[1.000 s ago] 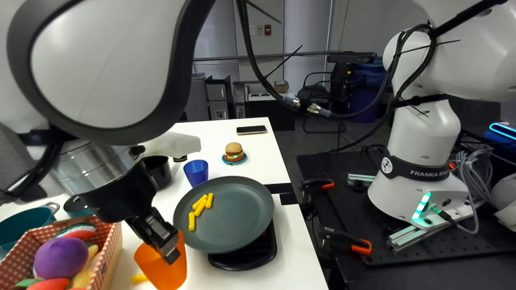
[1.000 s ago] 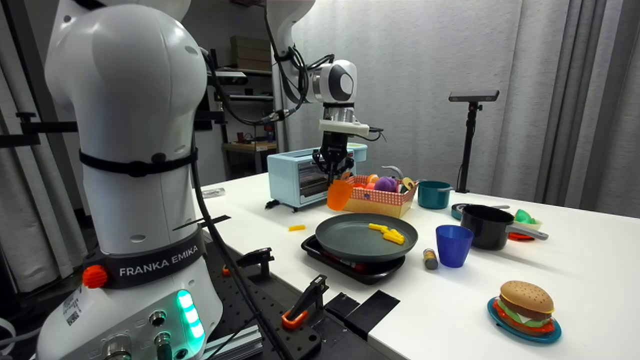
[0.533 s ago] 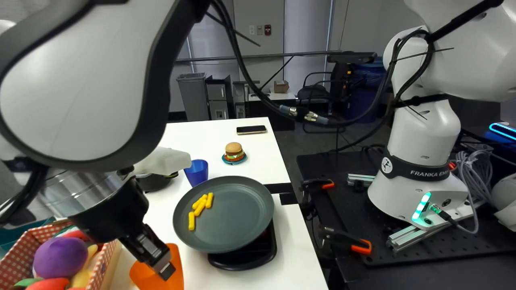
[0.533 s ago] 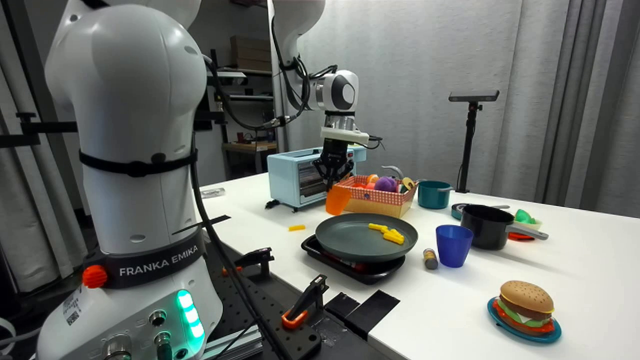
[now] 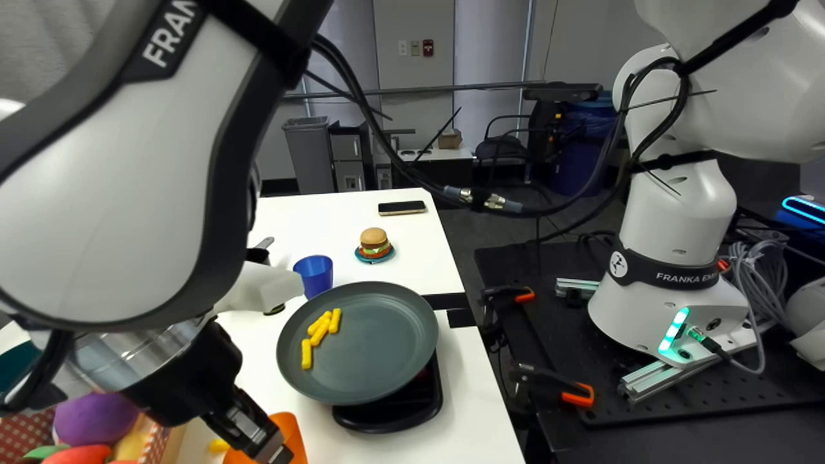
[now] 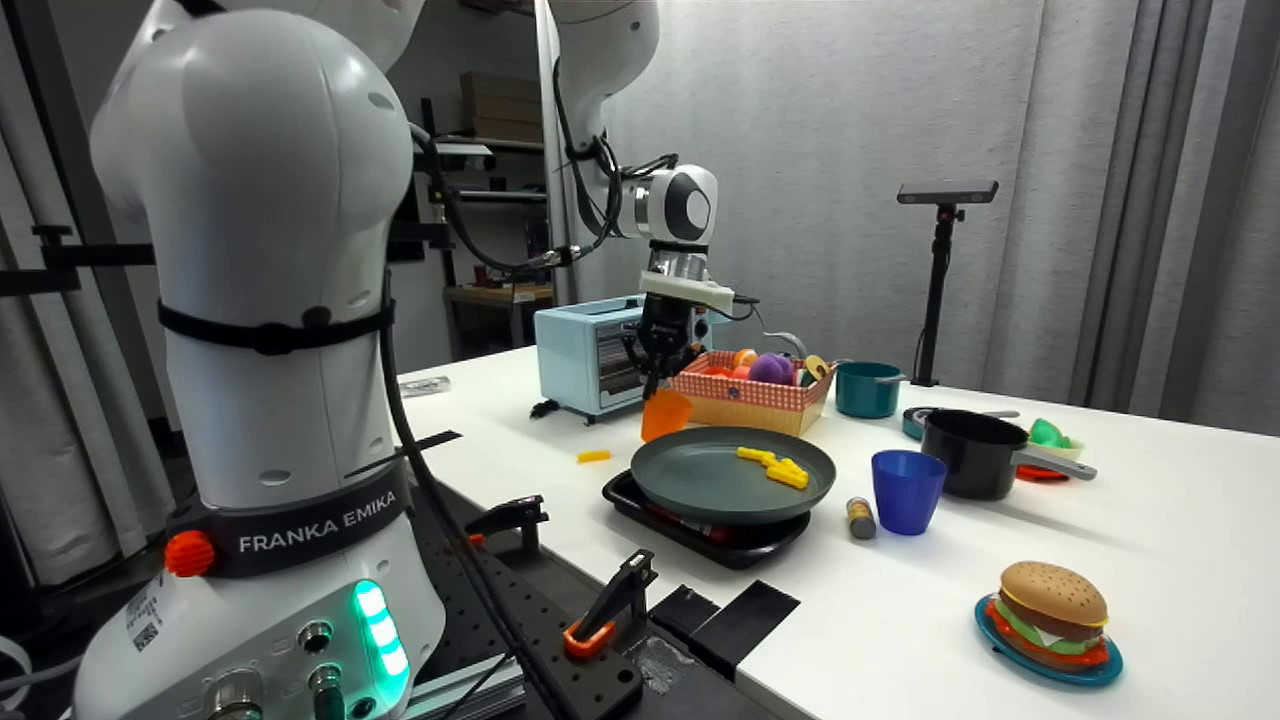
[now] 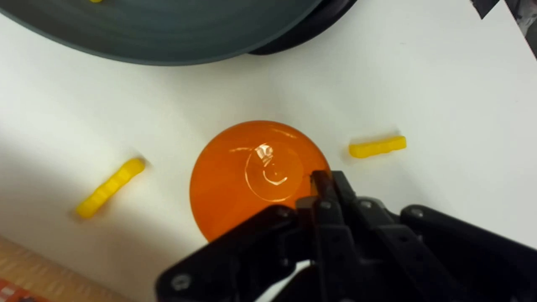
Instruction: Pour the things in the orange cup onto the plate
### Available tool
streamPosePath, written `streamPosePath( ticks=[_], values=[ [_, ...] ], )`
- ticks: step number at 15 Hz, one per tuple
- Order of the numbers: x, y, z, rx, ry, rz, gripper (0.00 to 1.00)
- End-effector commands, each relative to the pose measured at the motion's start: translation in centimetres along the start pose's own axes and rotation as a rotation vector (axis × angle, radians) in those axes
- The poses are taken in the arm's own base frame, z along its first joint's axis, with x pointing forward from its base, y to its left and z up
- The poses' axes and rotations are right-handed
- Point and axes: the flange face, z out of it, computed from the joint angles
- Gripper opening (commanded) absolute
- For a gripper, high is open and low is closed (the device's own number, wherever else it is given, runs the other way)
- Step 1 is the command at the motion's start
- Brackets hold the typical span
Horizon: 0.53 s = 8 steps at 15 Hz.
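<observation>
My gripper [image 7: 330, 174] is shut on the rim of the orange cup [image 7: 235, 180], with one finger inside the cup. No pieces show inside the cup in the wrist view. In an exterior view the cup [image 6: 665, 415] hangs tilted from the gripper [image 6: 651, 388], low beside the far side of the plate. The dark grey-green plate [image 5: 380, 341] holds several yellow pieces [image 5: 320, 327] on one side. In the wrist view one yellow piece [image 7: 111, 188] and another yellow piece [image 7: 377, 147] lie on the white table, on either side of the cup.
The plate rests on a black stand [image 6: 735, 550]. A checkered basket [image 6: 750, 407] with toy food stands close behind the gripper, by a blue toaster oven [image 6: 590, 350]. A blue cup [image 6: 907, 495], small bottle [image 6: 860, 518], black pot [image 6: 970, 460] and toy burger [image 6: 1050, 615] stand beyond the plate.
My gripper has moved down with the orange cup towards the table, and the cup's tilt has changed. The yellow pieces on the plate have not moved.
</observation>
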Motion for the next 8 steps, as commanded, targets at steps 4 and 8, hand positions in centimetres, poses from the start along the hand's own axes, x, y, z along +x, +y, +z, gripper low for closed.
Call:
streamPosePath(
  ticks=[4,8],
  values=[
    [1.16,0.24,0.15,0.023,-0.013,-0.012,0.01],
    [1.05,0.42,-0.24,-0.046,-0.031,-0.014,0.01]
  ],
)
